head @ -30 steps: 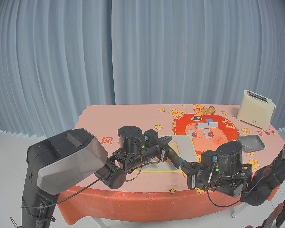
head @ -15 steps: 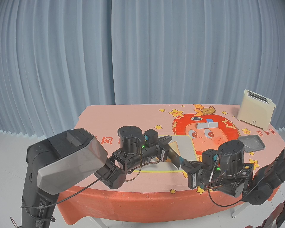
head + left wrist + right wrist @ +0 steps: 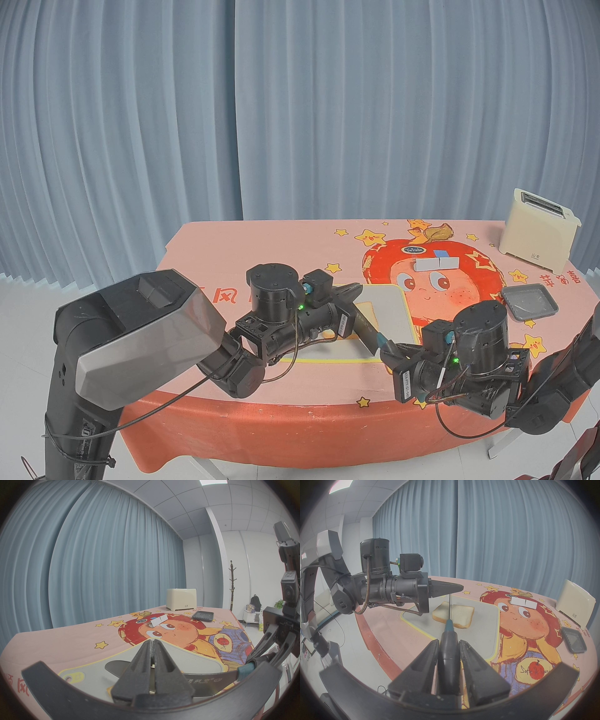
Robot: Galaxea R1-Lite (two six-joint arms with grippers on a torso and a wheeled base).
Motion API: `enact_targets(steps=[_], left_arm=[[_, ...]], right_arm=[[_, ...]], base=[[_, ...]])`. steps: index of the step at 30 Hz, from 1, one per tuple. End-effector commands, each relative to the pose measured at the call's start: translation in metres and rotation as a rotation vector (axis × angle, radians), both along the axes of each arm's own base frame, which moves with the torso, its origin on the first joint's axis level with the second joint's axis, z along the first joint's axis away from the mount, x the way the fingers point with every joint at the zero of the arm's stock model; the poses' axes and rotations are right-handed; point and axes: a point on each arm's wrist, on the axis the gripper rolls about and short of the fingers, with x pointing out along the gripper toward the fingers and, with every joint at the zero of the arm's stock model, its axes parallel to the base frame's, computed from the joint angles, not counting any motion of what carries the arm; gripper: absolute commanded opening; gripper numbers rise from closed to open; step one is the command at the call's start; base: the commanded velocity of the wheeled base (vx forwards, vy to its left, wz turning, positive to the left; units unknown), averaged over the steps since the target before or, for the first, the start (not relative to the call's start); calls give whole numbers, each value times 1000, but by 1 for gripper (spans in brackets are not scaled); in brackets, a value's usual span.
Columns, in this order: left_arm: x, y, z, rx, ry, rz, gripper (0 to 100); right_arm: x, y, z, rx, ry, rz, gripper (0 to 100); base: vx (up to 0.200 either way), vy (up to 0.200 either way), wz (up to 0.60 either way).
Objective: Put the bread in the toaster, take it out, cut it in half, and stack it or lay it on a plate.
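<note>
In the head view, lower centre, the left gripper (image 3: 355, 290) hangs over the bread (image 3: 370, 309) on the cutting board (image 3: 395, 299), fingers pinched together on nothing. Just right of it, the right gripper (image 3: 387, 348) clamps the knife (image 3: 367, 326). In the left wrist view, the blade lies across the board. In the right wrist view, the blade stands edge-down over the slice.

Pink worktop (image 3: 206, 250) w/ red apple-face cartoon, yellow stars; cream toaster (image 3: 540, 231); dk grey plate (image 3: 530, 303); pale bread (image 3: 461, 616), tan crust.

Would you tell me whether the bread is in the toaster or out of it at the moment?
Out. The bread lies flat on the cutting board, well away from the toaster.
</note>
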Motion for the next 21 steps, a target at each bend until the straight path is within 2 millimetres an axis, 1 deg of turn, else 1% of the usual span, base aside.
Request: enact_targets(steps=[1,7,8,12,21], left_arm=[[1,1,3,-3,-6,1,0],[1,-1,-9,17,21,0,0],[2,-1,-9,17,21,1,0],[2,-1,-9,17,21,1,0],[2,0,-7,15,15,3,0]], right_arm=[[1,1,3,12,-11,0,0],[1,2,12,39,-38,1,0],[2,3,17,52,-52,1,0],[2,2,24,73,-72,-2,0],[2,2,16,53,-46,-5,0]], base=[[0,0,0],[0,0,0],[0,0,0],[0,0,0],[0,0,0]])
